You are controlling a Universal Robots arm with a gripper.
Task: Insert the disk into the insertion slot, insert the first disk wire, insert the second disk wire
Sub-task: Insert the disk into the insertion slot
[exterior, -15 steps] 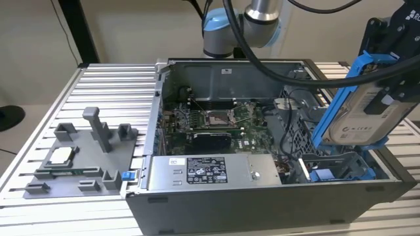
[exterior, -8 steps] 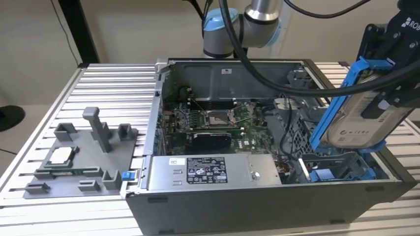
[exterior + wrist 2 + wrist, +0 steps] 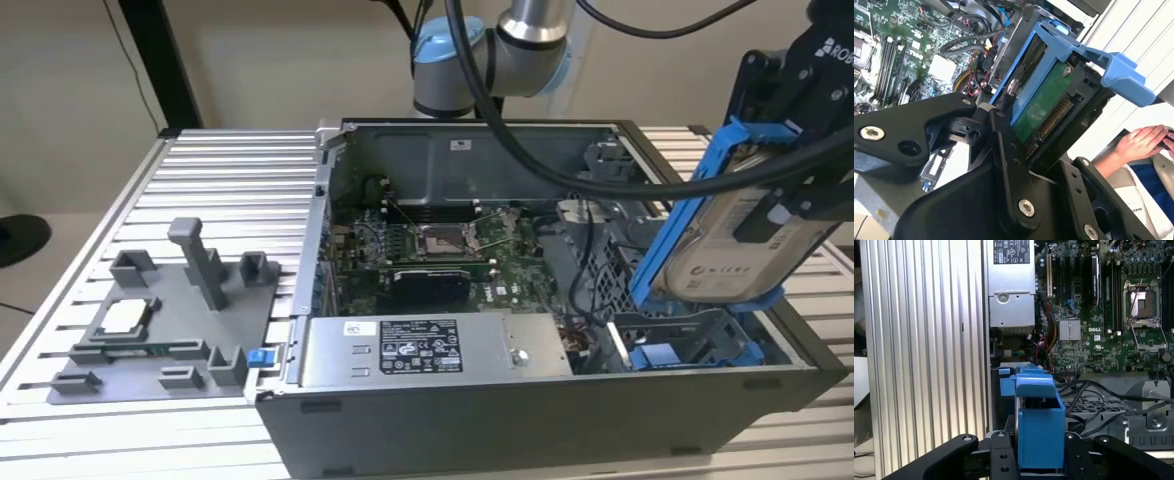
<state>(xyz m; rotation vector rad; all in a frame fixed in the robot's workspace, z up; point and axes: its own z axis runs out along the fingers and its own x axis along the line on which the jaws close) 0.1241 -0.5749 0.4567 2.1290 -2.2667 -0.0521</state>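
My gripper (image 3: 771,165) is shut on the disk (image 3: 727,245), a silver-grey drive with a white label in a bright blue carrier. It hangs tilted, nearly on edge, in the air at the exterior view's right. Just below it lies the insertion slot (image 3: 687,345), a bay with blue rails in the open computer case's near right corner. In the second wrist view the disk's green circuit board (image 3: 1041,107) sits between the black fingers (image 3: 999,145) of my gripper (image 3: 1044,132). In the first wrist view the carrier (image 3: 1039,425) stands over the slot's blue rails (image 3: 1006,385).
The open case holds a grey power-supply box (image 3: 427,350), a green motherboard with a processor socket (image 3: 441,240) and loose black cables (image 3: 587,215) beside the bay. A grey fixture plate (image 3: 160,320) lies on the ribbed metal table (image 3: 227,180). A person's hand (image 3: 1139,142) rests nearby.
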